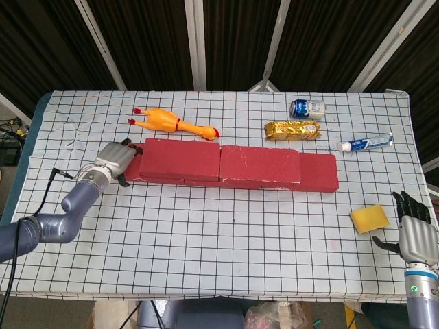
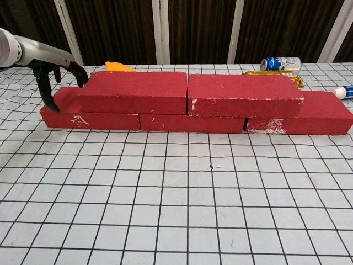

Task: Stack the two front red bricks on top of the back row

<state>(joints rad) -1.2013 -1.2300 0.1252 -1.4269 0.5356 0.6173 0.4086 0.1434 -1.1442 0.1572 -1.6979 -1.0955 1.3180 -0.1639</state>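
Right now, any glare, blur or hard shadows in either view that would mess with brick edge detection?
Head view: even, diffuse light, no glare; the red bricks look sharp, with only thin shadows at their base. Chest view: sharp too, brick edges crisp against the checked cloth; the left hand is cut by the frame's left edge; the background is dark.

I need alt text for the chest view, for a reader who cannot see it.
Two red bricks lie side by side on a lower row of red bricks on a checked table. The left hand reaches the row's left end.
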